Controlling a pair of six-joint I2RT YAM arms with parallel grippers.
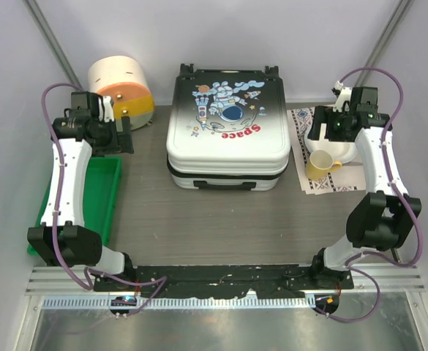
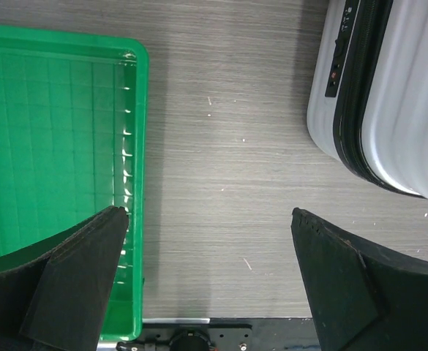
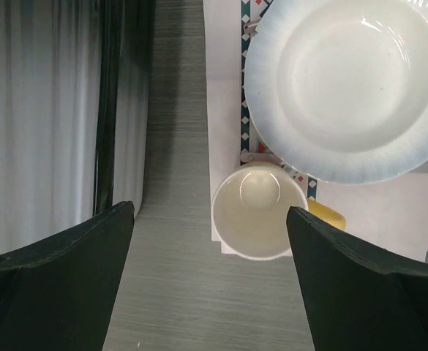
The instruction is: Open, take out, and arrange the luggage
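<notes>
One grey table [image 1: 199, 219] carries everything. The luggage [image 1: 226, 131] lies shut and flat at its middle, astronaut print up. Left of the luggage sits a green tray [image 1: 100, 194], with a cream-and-orange cylinder [image 1: 122, 88] standing to the luggage's far left. Right of the luggage, a patterned mat [image 1: 298, 146] bears a white plate [image 3: 345, 80] and a yellow cup [image 3: 257, 212]. My left jaws hang spread between tray and luggage. My right jaws hang spread above the cup, gripping nothing.
</notes>
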